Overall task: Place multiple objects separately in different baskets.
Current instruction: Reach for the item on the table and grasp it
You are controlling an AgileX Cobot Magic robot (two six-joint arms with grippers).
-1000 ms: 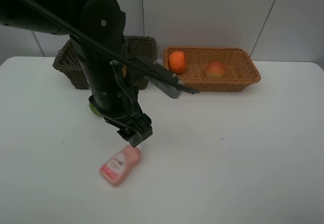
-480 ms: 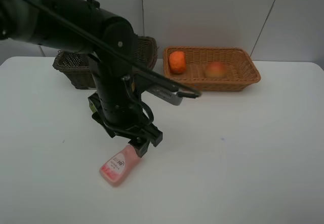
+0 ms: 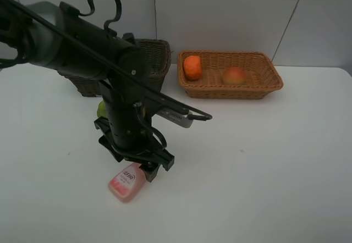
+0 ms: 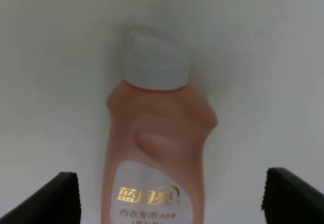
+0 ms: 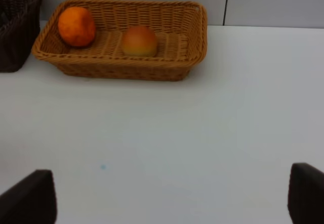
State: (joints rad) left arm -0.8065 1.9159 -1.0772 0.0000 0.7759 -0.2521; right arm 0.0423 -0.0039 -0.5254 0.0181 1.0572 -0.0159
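Note:
A pink white-capped bottle (image 3: 125, 182) lies on its side on the white table, near the front. My left gripper (image 3: 149, 170) is down over its cap end. In the left wrist view the bottle (image 4: 157, 148) lies between the two fingertips (image 4: 63, 196), and the left gripper (image 4: 174, 198) is open around it without touching. The light basket (image 3: 231, 92) at the back holds the orange tangerine (image 3: 192, 67) and the peach (image 3: 234, 76). The green citrus (image 3: 102, 109) peeks out behind my left arm. My right gripper (image 5: 169, 198) is open and empty, well in front of the light basket (image 5: 121, 69).
The dark brown basket (image 3: 157, 53) stands at the back left, largely hidden by my left arm; its corner (image 5: 15, 31) shows in the right wrist view. Bare white table (image 3: 264, 160) stretches across the right and front. A wall rises behind the baskets.
My left arm has swung forward and lowered, bringing the open gripper down onto the pink bottle's cap end. The bottle, baskets and fruit have not moved.

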